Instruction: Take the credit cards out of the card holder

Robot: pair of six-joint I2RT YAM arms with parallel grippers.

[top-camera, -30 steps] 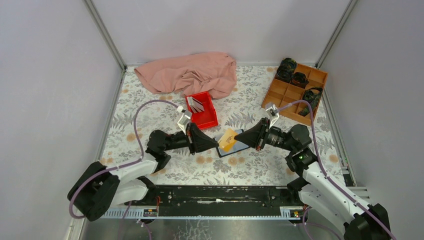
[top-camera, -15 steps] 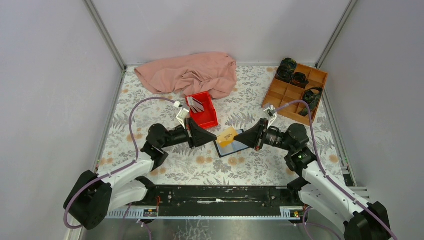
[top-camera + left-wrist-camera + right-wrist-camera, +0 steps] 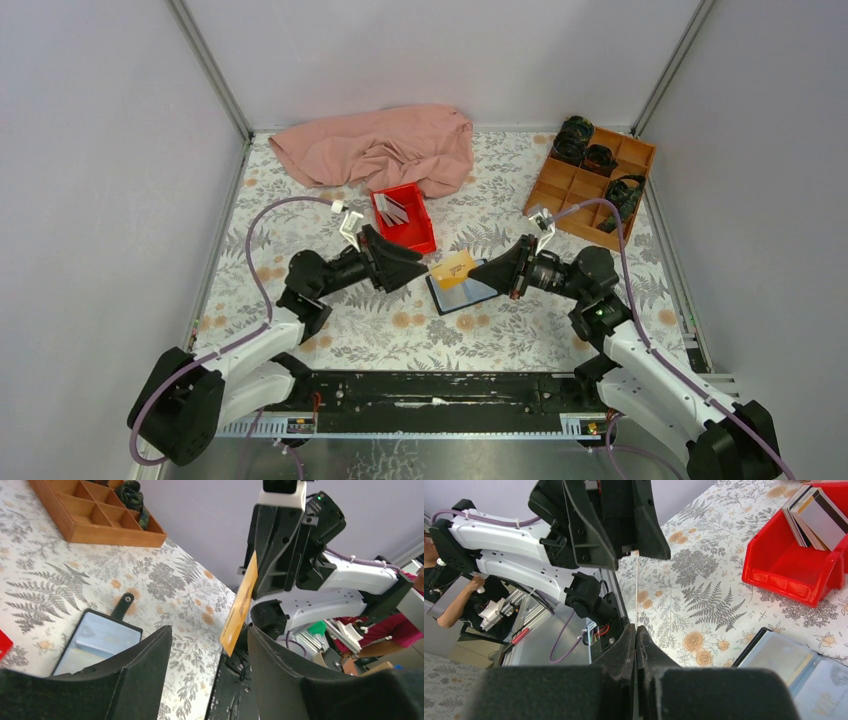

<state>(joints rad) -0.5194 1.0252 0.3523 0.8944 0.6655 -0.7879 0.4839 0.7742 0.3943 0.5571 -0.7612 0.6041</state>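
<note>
An orange credit card [image 3: 453, 268] hangs edge-up above the table, pinched by my right gripper [image 3: 474, 272]. In the right wrist view that card [image 3: 637, 587] shows as a thin edge rising from the right gripper's [image 3: 636, 630] shut fingers. My left gripper [image 3: 424, 269] faces it, open; in the left wrist view the card [image 3: 241, 605] stands just beyond the left gripper's [image 3: 209, 630] spread fingers, nearer the right one and touching neither. The card holder [image 3: 462, 292] lies open on the table below, blue side up, with cards still in its pockets [image 3: 791, 667].
A red tray [image 3: 403, 225] holding several removed cards [image 3: 814, 512] sits behind the left gripper. A pink cloth [image 3: 380, 148] lies at the back. A wooden compartment box [image 3: 590, 185] with dark items stands at the back right.
My left gripper has opened and let go of the orange card, drawing back slightly to the left. The right gripper still holds the card, which is still above the holder.
</note>
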